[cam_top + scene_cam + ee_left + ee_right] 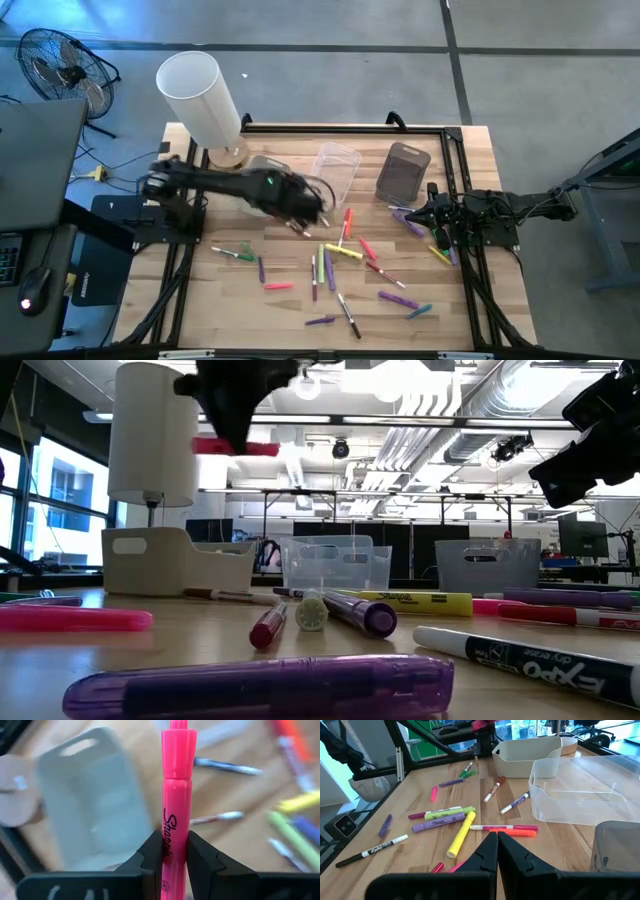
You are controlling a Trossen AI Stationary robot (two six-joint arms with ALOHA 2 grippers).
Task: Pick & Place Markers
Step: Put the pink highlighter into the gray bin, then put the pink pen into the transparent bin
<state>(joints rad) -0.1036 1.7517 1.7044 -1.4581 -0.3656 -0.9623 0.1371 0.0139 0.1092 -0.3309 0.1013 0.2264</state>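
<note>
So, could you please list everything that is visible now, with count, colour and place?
pink highlighter: one, pink, held in the air by the left gripper, above the white bin.
markers: about two dozen, pink, red, yellow, green, purple, scattered on the table's front half.
white bin: one, back left.
clear bin: one, back middle.
grey bin: one, back right.
lamp: one, white shade, back left corner.
table: one, light wood.
floor fan: one, black, left of the table.
left gripper: shut on the highlighter.
right gripper: shut, empty, at the right edge.
</note>
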